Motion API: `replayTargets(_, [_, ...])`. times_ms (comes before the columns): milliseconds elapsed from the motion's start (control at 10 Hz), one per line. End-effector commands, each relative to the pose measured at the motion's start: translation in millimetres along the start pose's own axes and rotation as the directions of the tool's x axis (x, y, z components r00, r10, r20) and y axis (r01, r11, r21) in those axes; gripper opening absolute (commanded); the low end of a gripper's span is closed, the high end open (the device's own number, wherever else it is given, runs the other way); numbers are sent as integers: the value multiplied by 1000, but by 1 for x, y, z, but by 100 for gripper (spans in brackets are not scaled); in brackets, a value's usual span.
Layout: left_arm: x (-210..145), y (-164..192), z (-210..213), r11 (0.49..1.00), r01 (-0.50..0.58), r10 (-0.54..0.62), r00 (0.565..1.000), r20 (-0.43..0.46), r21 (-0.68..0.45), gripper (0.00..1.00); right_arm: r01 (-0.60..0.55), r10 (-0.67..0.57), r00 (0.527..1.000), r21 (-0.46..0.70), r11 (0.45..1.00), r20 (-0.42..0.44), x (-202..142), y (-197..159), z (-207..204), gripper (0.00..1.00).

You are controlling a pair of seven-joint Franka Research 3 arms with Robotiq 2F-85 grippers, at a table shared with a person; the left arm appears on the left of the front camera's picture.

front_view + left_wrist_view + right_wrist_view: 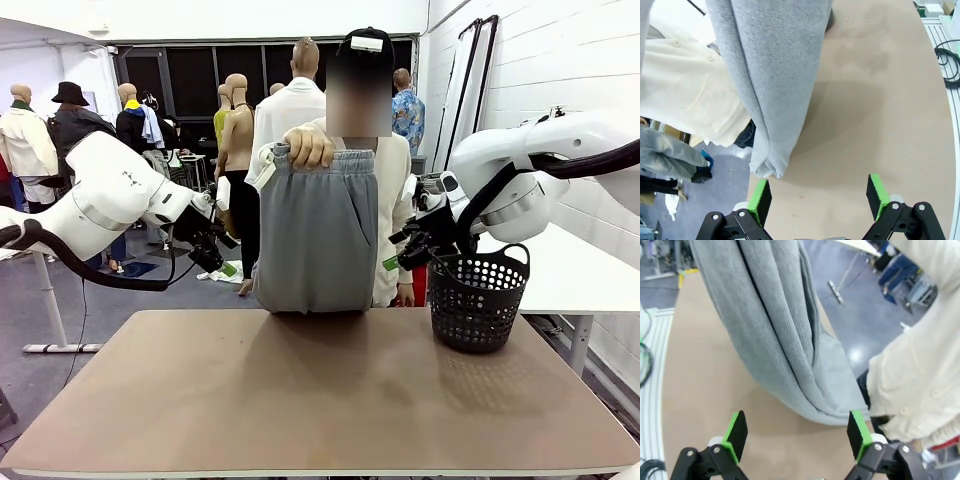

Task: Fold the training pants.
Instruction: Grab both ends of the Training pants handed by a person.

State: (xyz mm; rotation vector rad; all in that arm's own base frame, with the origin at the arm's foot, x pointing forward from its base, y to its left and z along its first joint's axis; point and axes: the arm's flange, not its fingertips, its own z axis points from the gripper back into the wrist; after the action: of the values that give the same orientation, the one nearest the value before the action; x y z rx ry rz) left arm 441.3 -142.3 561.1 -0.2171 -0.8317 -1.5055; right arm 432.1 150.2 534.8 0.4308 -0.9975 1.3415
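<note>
Front view: a person's hand (308,148) holds the training pants (318,235) by the waistband, so that they hang upright at the far edge of the counter (320,400), on which a black basket (478,300) stands to the right. The left end effector (222,262) and right end effector (400,256) flank the pants, jaws apart and gripping nothing. Both wrist views show the grey fabric just ahead of the parted jaws.

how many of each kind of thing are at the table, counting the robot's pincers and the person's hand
pants: 1
basket: 1
pincers: 2 (left pincer, right pincer)
hand holding up the pants: 1
total: 5
</note>
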Motion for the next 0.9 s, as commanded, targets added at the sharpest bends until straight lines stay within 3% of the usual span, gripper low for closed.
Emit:
replayTargets(0, [-3, 19, -9, 999, 38, -37, 997, 72, -8, 100, -30, 26, 996, 44, 999, 86, -6, -13, -11, 100])
replayTargets(800, [4, 25, -20, 995, 103, -98, 973, 210, -10, 100, -59, 47, 976, 51, 997, 212, -6, -10, -12, 100])
